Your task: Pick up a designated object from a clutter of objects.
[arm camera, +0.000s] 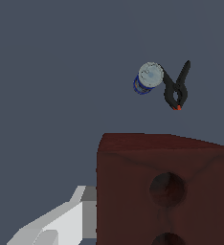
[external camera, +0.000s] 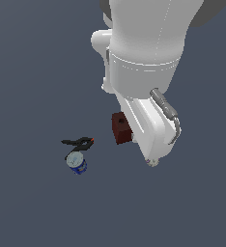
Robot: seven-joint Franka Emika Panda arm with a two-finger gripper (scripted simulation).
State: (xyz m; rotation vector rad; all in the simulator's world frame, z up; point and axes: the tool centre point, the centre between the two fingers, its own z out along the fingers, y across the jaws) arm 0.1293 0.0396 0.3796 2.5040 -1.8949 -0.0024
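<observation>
The designated object, a dark red-brown block (arm camera: pixel 166 191) with round holes in its face, fills the near part of the wrist view. In the exterior view the block (external camera: pixel 120 128) shows beside the white hand (external camera: pixel 151 132), which hides the fingers. My gripper (arm camera: pixel 164 210) is shut on the block. One pale finger (arm camera: pixel 66 220) lies against the block's side, and the other is hidden behind it. The rest of the clutter of objects lies apart: a black orange-tipped clamp (external camera: pixel 78 142) and, touching it, a blue pale-lidded can (external camera: pixel 77 163).
In the wrist view the clamp (arm camera: pixel 177 88) and the can (arm camera: pixel 147 79) lie together well beyond the block. The arm's white body (external camera: pixel 144 43) covers the upper middle of the exterior view. The floor (external camera: pixel 33 72) is plain dark grey.
</observation>
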